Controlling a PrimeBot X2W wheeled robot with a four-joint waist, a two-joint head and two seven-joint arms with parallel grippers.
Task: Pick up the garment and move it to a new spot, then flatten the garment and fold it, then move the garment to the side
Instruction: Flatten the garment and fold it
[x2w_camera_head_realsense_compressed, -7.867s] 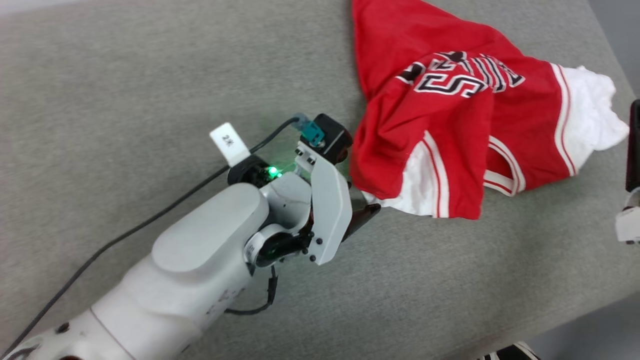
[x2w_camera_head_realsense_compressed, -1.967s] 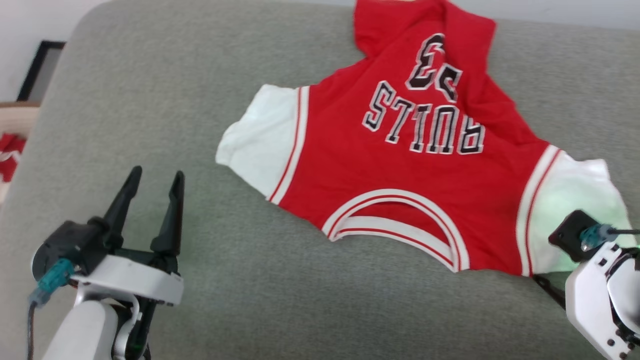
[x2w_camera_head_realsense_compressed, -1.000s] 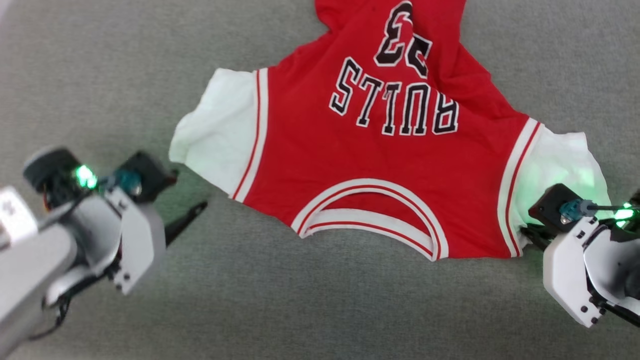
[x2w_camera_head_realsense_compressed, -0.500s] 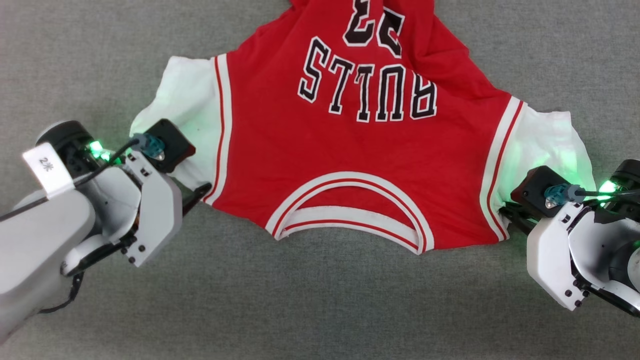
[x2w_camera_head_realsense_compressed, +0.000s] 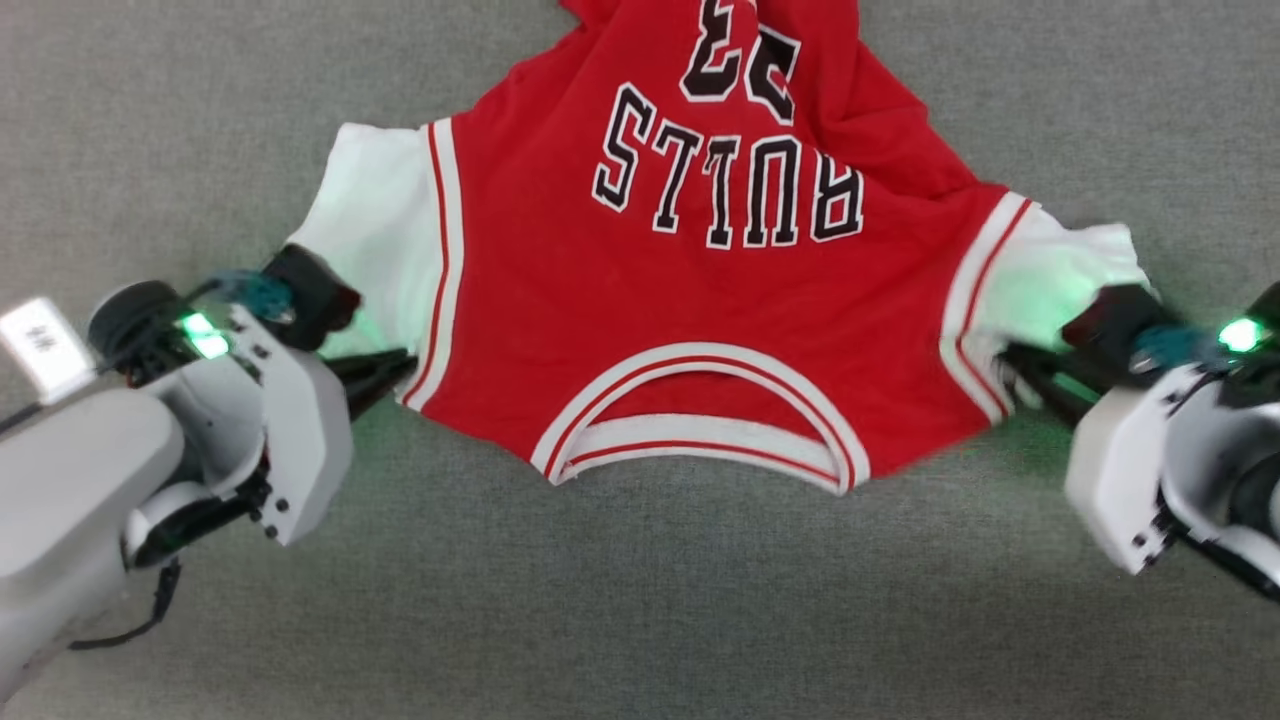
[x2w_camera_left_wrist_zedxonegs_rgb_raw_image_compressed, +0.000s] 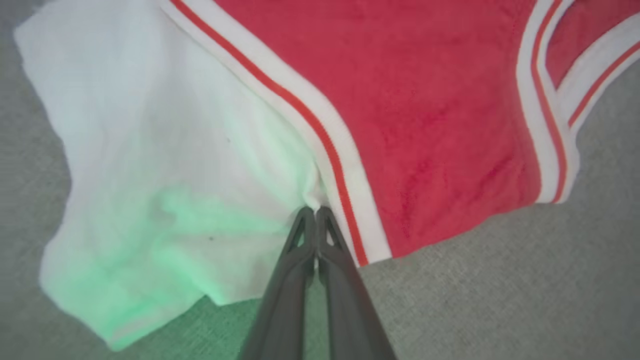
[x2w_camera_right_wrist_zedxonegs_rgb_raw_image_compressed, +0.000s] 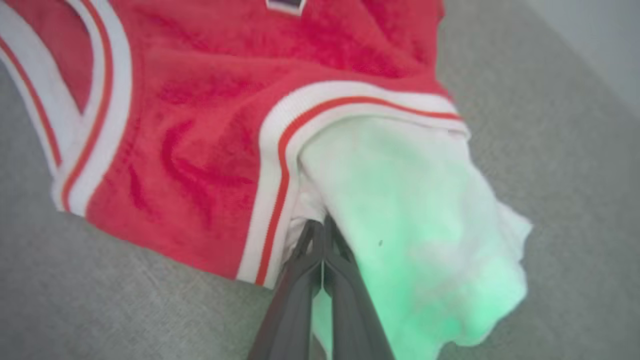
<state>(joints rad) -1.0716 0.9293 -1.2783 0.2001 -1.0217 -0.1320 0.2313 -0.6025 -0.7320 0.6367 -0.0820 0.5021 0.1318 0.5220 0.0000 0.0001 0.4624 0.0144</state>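
The garment (x2w_camera_head_realsense_compressed: 700, 300), a red jersey shirt of soft cloth with white sleeves and black-and-white block letters, lies on the grey cloth surface (x2w_camera_head_realsense_compressed: 640, 600). Its white-and-red striped collar (x2w_camera_head_realsense_compressed: 700, 430) is on the side nearest the robot. The left gripper (x2w_camera_left_wrist_zedxonegs_rgb_raw_image_compressed: 315, 212) has its two dark fingers pressed tight together. A little pinch of white sleeve sits between the tips, right beside the striped seam to the left of the collar. The right gripper (x2w_camera_right_wrist_zedxonegs_rgb_raw_image_compressed: 322, 222) is squeezed closed the same way on the white sleeve, by the striped seam to the right of the collar. I think the step now is to flatten the shirt. To do it well, both grippers should pull away from the collar together, gently and evenly, low by the surface. Then the cloth goes smooth and does not slip out of the small pinches. Pulling one side harder would likely drag the shirt crooked. Around the collar the red cloth looks fairly flat. The left sleeve (x2w_camera_head_realsense_compressed: 370, 225) is spread out, while the right sleeve (x2w_camera_head_realsense_compressed: 1060, 280) is more bunched. Past the letters (x2w_camera_head_realsense_compressed: 725, 195), far from the collar, the red cloth narrows and has folds. Its far end runs off the top of the head view.
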